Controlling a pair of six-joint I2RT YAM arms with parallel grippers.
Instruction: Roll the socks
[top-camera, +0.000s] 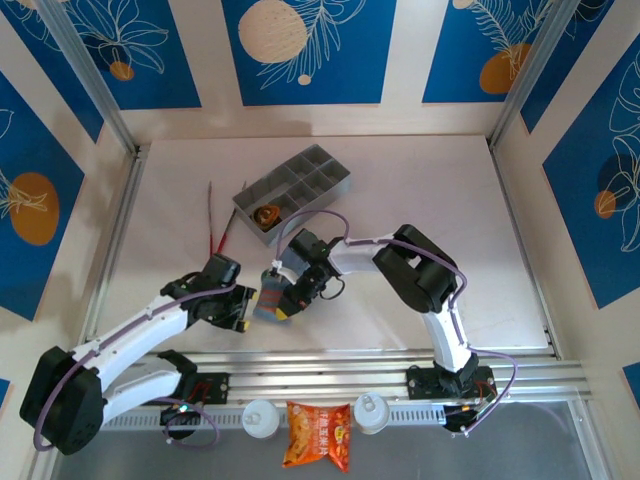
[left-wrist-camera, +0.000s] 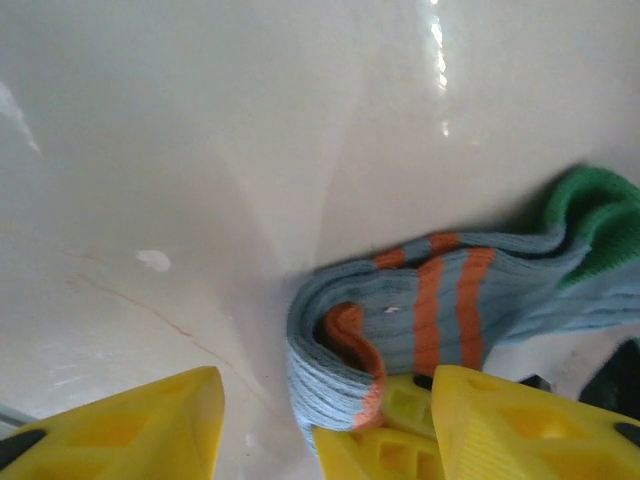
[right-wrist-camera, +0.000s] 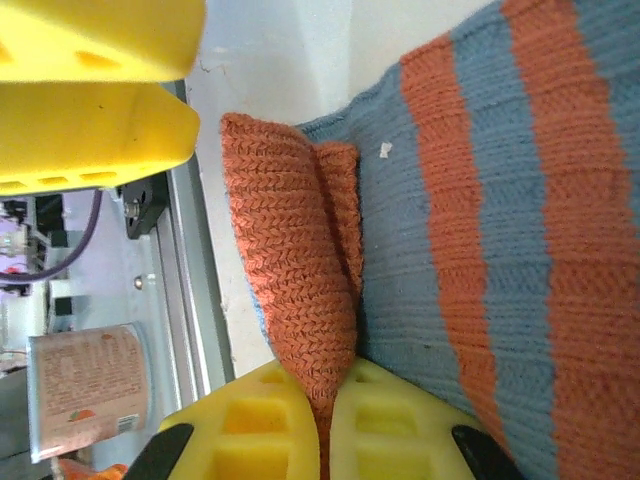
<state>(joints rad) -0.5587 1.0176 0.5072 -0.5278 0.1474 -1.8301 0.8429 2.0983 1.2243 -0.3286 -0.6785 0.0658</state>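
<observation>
Right gripper (right-wrist-camera: 325, 405) was clamped on the orange cuff (right-wrist-camera: 290, 250) of the grey-blue sock (right-wrist-camera: 450, 250). Left gripper (left-wrist-camera: 320, 430) stood parted, gripping nothing. I judged the roll barely begun.

Right half of table (top-camera: 500, 250): bare, a wide free way along the right wall.
Far left corner: bare, open to reach.
Tray (top-camera: 296, 188): lies slanted at the far middle and blocks a straight way there.
Thin sticks (top-camera: 218, 222): lie just left of the tray, with only a narrow gap between.
Near centre: left gripper (top-camera: 247, 312) and right gripper (top-camera: 284, 303) meet at the grey-blue sock (top-camera: 268, 300), with no passage between them.
Right arm (top-camera: 420, 275): its bent elbow closes the approach from the right.
Near edge: the rail (top-camera: 520, 372) and a snack bag (top-camera: 317, 435) stand in the way.
</observation>
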